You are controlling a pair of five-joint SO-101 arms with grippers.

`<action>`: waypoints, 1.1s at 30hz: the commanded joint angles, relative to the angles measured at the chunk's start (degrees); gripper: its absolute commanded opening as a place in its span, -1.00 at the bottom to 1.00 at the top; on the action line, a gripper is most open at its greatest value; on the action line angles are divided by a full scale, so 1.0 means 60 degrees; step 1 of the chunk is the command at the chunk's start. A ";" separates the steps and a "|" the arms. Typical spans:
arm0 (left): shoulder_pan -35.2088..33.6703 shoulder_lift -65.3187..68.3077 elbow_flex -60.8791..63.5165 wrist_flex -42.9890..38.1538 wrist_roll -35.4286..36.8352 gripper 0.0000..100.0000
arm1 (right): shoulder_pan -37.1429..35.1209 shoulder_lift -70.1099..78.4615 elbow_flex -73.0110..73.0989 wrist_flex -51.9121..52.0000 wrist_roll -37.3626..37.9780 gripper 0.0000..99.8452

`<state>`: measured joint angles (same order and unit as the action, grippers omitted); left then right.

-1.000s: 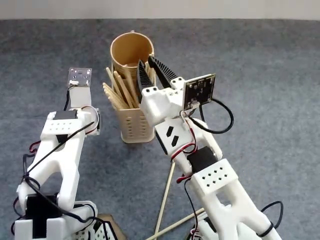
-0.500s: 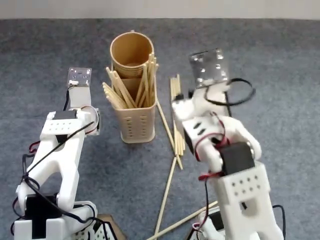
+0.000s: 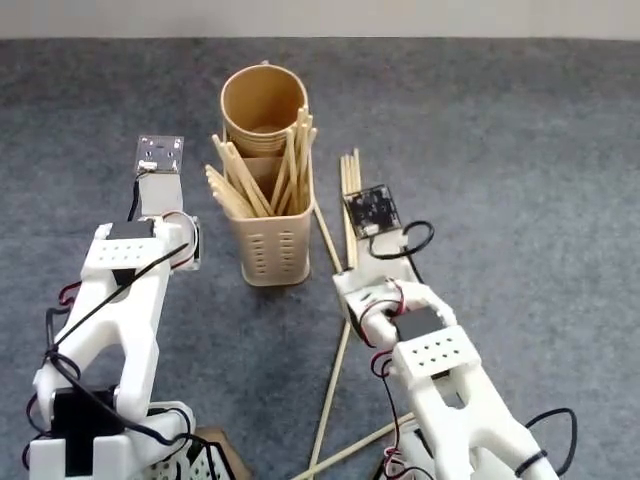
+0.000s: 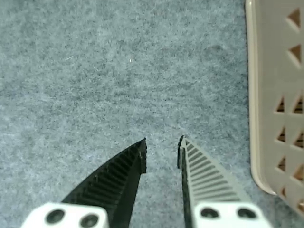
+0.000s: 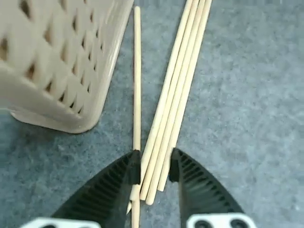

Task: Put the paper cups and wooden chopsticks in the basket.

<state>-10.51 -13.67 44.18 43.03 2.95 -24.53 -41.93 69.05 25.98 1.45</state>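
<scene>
The tabletop (image 3: 520, 150) carries a grey, felt-like covering over its whole visible area. A pale band (image 3: 320, 18) runs along the far edge. A small brown flat piece (image 3: 212, 437) lies at the near edge.

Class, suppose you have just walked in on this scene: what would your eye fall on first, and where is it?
A beige basket stands mid-table between the two arms, with a paper cup upright in it and chopsticks fanned out of it. Beside the basket, the right arm's jaws stand open either side of a loose bundle of chopsticks lying on the grey table.
</scene>
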 commanded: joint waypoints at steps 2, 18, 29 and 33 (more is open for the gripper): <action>0.0139 -0.0051 -0.0051 -0.0161 0.0073 -0.75 | -0.0081 0.0022 0.0418 -0.1179 0.0527 -0.70; 0.0139 -0.0037 -0.0037 -0.0103 0.0073 -0.75 | 0.0066 0.0051 0.0901 -0.1355 0.0498 -0.70; 0.0139 -0.0037 -0.0037 -0.0103 0.0088 -0.75 | 0.0432 0.3465 -0.0696 -0.1458 0.0498 -0.70; 0.0139 -0.0037 -0.0037 -0.0103 0.0088 -0.75 | 0.0491 0.4549 -0.1341 -0.1473 0.0498 -0.70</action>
<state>-10.51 -13.67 44.18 43.03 2.95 -22.86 -19.43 65.89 17.98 4.18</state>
